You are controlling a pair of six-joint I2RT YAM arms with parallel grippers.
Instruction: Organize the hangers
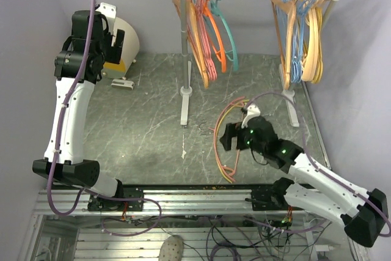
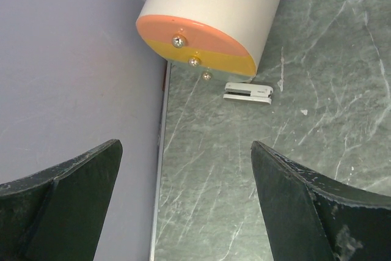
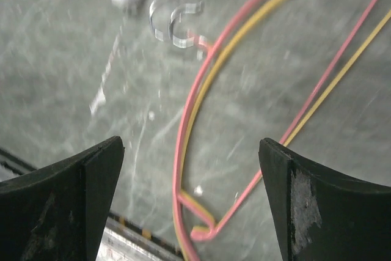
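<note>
Right gripper point(image 3: 189, 151), spread wide, hovers over thin pink and yellow hangers point(image 3: 182, 132) at frame centre; best to straddle both wires before closing; left gripper point(image 2: 186, 148) spread too.

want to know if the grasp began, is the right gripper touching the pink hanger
No: right wrist view shows the pink hanger passing one finger of the right gripper, well below it.

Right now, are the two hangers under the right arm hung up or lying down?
Lying down: the pink hanger and yellow hanger rest flat on the table, below the open right pincer.
</note>
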